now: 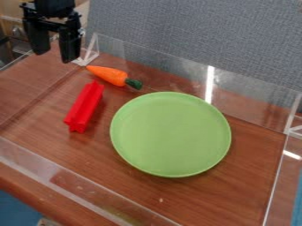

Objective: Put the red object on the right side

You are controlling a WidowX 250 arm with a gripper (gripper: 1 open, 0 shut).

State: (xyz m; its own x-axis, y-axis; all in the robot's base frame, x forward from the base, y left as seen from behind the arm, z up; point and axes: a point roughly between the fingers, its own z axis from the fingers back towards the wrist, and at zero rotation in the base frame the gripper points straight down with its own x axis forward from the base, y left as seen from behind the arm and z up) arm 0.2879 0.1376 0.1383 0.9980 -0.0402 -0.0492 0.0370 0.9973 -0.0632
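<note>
The red object (85,106), a ridged red bar, lies flat on the wooden table at the left, just left of the green plate (171,132). My gripper (55,48) hangs above the table's back left corner, pointing down, its two black fingers apart with nothing between them. It is up and to the left of the red bar, clear of it.
An orange carrot toy (111,76) with a dark green tip lies behind the red bar. Clear plastic walls (177,64) ring the table. Bare wood (260,132) shows to the right of the plate.
</note>
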